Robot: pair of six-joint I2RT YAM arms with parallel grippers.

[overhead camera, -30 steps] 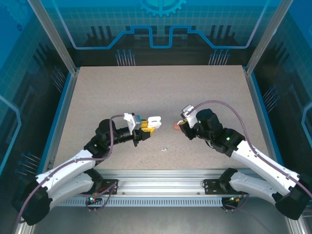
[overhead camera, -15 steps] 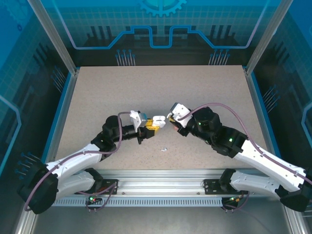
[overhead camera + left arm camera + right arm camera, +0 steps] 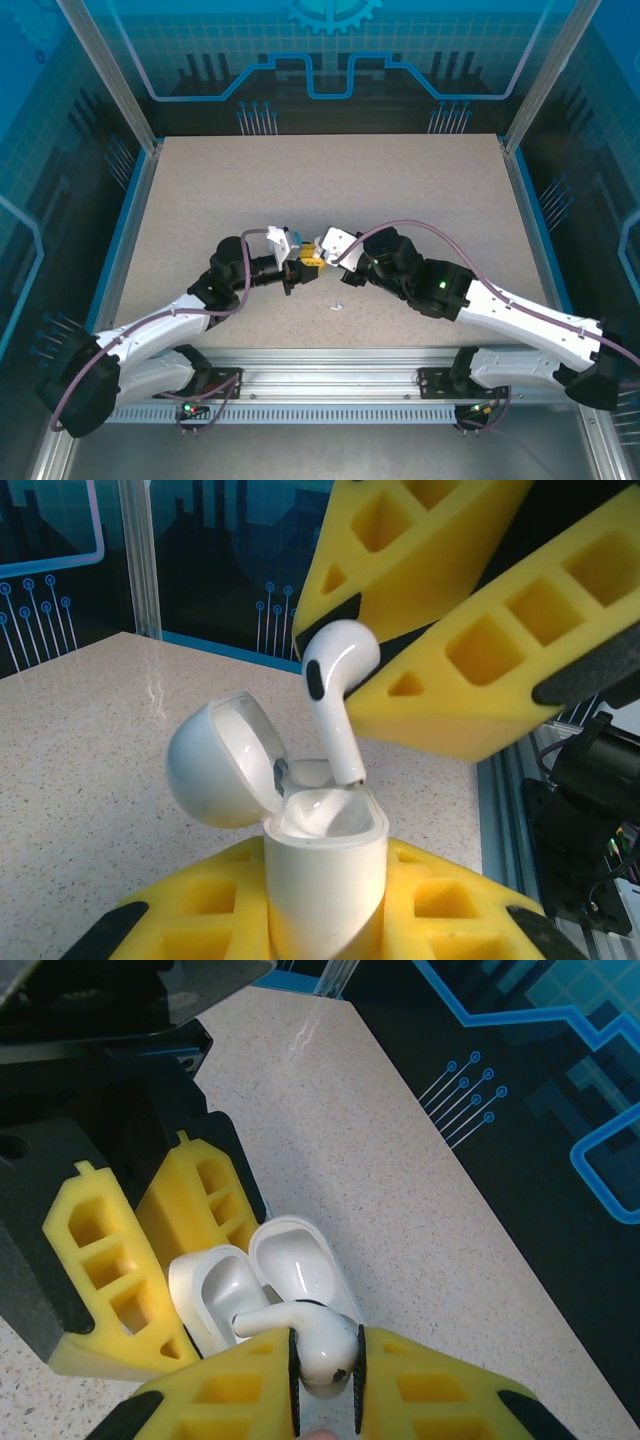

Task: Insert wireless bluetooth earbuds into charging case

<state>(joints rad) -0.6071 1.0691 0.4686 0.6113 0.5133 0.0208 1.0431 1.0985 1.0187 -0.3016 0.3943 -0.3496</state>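
My left gripper (image 3: 322, 912) is shut on the white charging case (image 3: 325, 875), holding it upright with its lid (image 3: 215, 765) swung open to the left. My right gripper (image 3: 325, 1385) is shut on the head of a white earbud (image 3: 318, 1342). From the left wrist, the earbud (image 3: 335, 695) hangs just above the case, its stem tip at the rim of the opening, between the right gripper's yellow fingers (image 3: 500, 650). From above, the two grippers (image 3: 304, 262) (image 3: 325, 250) meet at the table's middle.
A small white piece (image 3: 336, 306), likely another earbud, lies on the speckled table (image 3: 330, 180) just in front of the grippers. Blue rails and dark, blue-patterned walls (image 3: 125, 230) border the table on both sides.
My right gripper has moved left with the earbud until it meets the left gripper and the open case. The left gripper shifted slightly right early on, then held still.
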